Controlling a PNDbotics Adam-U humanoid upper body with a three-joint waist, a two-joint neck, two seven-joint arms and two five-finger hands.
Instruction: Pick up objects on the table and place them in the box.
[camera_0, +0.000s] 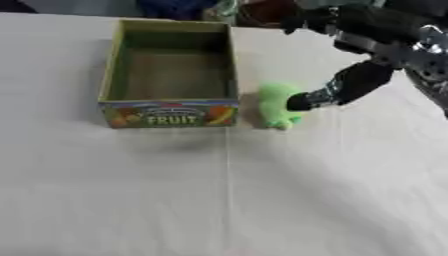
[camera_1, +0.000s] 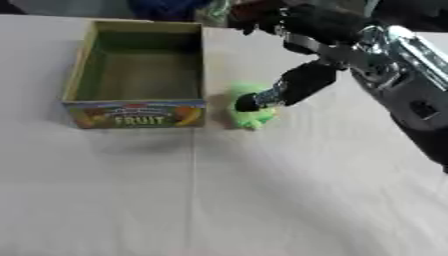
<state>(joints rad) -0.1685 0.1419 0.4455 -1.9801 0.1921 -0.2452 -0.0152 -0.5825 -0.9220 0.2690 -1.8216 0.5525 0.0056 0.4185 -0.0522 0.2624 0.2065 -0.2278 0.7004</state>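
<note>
Right hand (camera_0: 350, 82) is well above the green toy (camera_0: 278, 106) just right of the box (camera_0: 168, 114), open; fingertip contact could shove it away.

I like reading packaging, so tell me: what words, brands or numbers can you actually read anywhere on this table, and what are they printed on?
"FRUIT": in large pale letters on the front panel of the green cardboard box, among pictures of fruit.
A smaller line of print above that word on the same panel: too blurred to read.
The green soft object beside the box, the right hand over it and the white tablecloth: no text visible.
</note>
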